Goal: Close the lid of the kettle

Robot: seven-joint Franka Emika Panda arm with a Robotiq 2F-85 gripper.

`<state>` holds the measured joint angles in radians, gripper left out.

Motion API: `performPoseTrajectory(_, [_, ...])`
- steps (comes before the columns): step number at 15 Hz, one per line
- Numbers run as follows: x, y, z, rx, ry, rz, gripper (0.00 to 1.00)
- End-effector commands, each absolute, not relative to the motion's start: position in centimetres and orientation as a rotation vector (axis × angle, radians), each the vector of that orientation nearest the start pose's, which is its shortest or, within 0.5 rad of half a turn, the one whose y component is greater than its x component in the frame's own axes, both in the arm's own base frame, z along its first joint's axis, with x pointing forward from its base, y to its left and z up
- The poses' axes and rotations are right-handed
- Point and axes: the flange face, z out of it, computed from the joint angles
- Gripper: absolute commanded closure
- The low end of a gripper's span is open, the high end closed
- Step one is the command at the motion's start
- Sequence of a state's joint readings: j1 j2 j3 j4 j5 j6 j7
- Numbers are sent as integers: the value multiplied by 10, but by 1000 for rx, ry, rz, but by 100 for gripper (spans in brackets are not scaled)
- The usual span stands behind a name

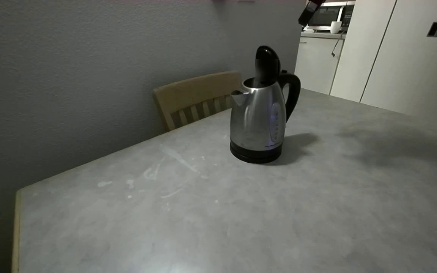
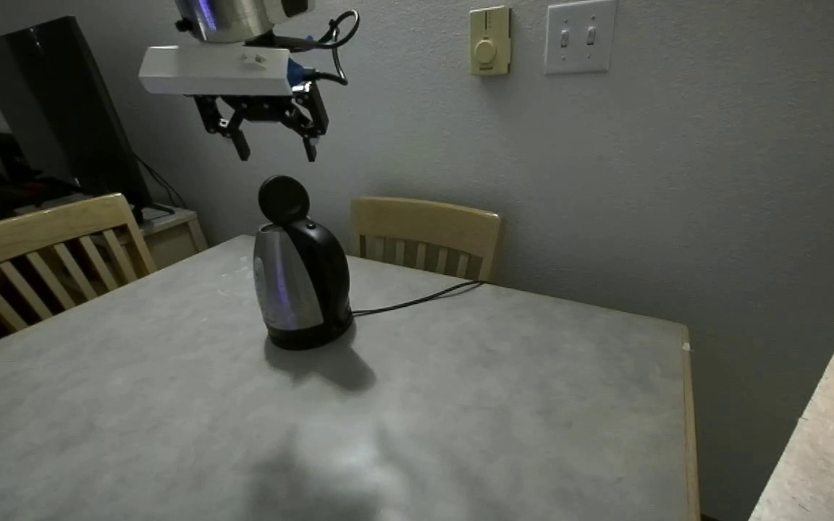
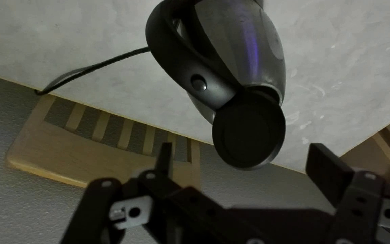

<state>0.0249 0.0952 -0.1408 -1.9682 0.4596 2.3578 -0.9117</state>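
Not closed yet, judging by the raised lid (image 2: pixel 284 198) of the kettle (image 2: pixel 294 282), on the desk (image 2: pixel 504 405) toward nine o'clock in an exterior view. Hovering with spread, empty jaws at the lid's twelve o'clock. Probably left: reaching, then pushing down.

Silver-and-black kettle (image 1: pixel 255 119), black lid (image 3: pixel 249 132), mottled grey table (image 1: pixel 249 212)

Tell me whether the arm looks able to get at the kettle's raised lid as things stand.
Probably yes: the end effector hangs open, higher than the raised lid, and the wrist view shows nothing in between.
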Motion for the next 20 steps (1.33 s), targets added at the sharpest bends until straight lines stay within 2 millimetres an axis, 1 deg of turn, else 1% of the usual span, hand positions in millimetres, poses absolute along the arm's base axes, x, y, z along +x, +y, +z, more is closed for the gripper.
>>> performPoseTrajectory(1, [602, -62, 458, -2811, -744, -636, 0])
performPoseTrajectory(3, [601, -63, 460, -2810, -743, -641, 0])
performPoseTrajectory(4, [599, -62, 456, -2817, -706, -609, 0])
performPoseTrajectory(5, [601, -60, 451, -2822, -681, -574, 0])
performPoseTrajectory(9, [612, -39, 446, -2851, -621, -395, 0])
performPoseTrajectory(10, [616, -34, 446, -2863, -607, -375, 12])
performPoseTrajectory(11, [620, -28, 448, -2868, -607, -368, 27])
performPoseTrajectory(15, [644, -8, 454, -2951, -616, -423, 55])
performPoseTrajectory(16, [650, -5, 453, -2967, -608, -429, 62])
performPoseTrajectory(17, [654, -2, 453, -2985, -584, -435, 70])
performPoseTrajectory(18, [660, -1, 451, -2997, -543, -448, 75])
performPoseTrajectory(19, [665, 0, 449, -3003, -484, -467, 84])
performPoseTrajectory(20, [669, 3, 446, -3004, -429, -471, 90])
